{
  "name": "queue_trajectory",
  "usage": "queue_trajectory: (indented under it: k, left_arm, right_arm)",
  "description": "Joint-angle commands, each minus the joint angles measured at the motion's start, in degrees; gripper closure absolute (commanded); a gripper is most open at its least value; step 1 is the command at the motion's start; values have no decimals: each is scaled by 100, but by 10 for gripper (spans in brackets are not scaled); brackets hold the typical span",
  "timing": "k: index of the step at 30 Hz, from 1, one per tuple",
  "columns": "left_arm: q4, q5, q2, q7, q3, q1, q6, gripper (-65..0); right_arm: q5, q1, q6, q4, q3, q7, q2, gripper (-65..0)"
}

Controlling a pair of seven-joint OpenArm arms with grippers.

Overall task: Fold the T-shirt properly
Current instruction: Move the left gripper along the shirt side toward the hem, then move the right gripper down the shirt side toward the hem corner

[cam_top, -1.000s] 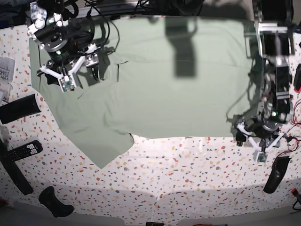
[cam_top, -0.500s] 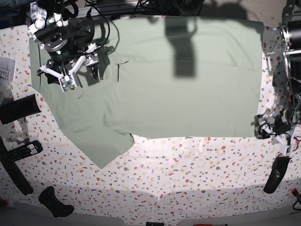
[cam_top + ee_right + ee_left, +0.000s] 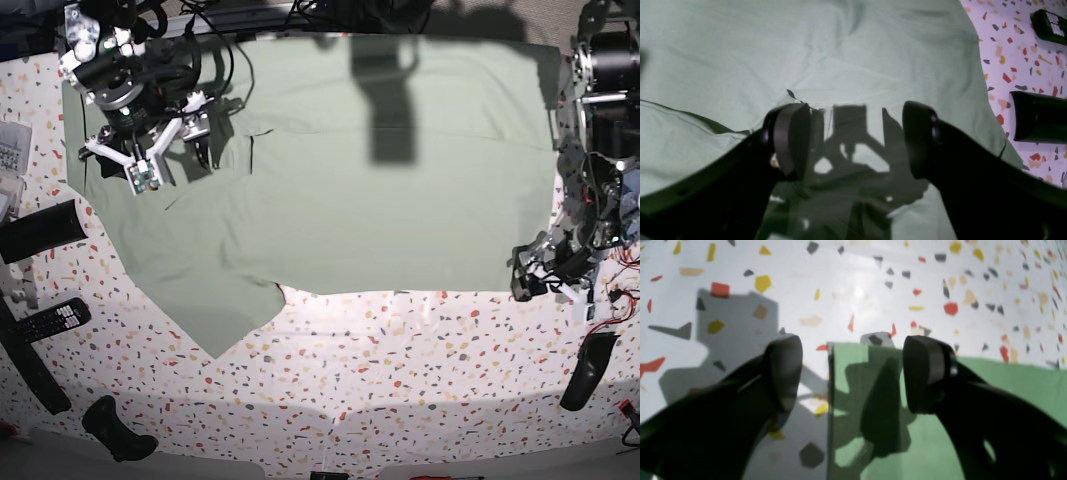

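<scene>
The left pincer [image 3: 548, 283], jaws wide and empty, straddles the corner of the T-shirt [image 3: 380, 190] nearest the worktop's [image 3: 400, 380] front edge. The shirt spreads flat toward the far edge, long axis side to side. Farther back, the right pincer [image 3: 150, 150] hangs wide above the sleeve end.

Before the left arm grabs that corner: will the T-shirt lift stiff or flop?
Likely floppy: the T-shirt lies flat with soft wrinkles near the right gripper. A corner lifted by the left gripper would probably drape and drag the rest. It looks thin at the edge, so the fingers may need to pinch low.
</scene>
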State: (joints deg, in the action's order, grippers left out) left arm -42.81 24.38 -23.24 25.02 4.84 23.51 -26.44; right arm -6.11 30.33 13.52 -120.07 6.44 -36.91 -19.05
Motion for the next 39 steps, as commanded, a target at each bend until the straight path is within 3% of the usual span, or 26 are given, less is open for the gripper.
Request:
queue_trajectory:
  k: [1,9,11,14,19,27,31,39]
  left_arm:
    - [-76,-39,-33,52,4,125,-39,-434]
    - [-76,13,-26,382,4,125,-39,-431]
    - [-76,13,-26,415,4,125,-39,-397]
    - [-76,22,-24,505,4,125,-42,-284]
    - [-79,35,-26,494,4,127,-70,0]
    - [-79,33,-28,496,4,127,-68,0]
    - [-79,33,-26,540,4,127,-68,0]
    - [-111,11,-26,708,4,122,-70,0]
  right_arm:
    - [-35,-17,-4,-120,28,131,-46,-415]
    - [-35,-20,-4,-120,28,131,-46,-415]
    - [-35,-20,-2,-120,28,131,-46,-415]
    - [-35,-20,-2,-120,28,131,-46,-415]
    - [-33,-20,-2,-120,28,131,-46,-415]
    - [-33,-20,-2,-122,28,103,-46,-415]
    - [-35,-153,-4,-120,28,-323,-46,-415]
    - [-35,-273,-7,-120,28,-179,-46,-415]
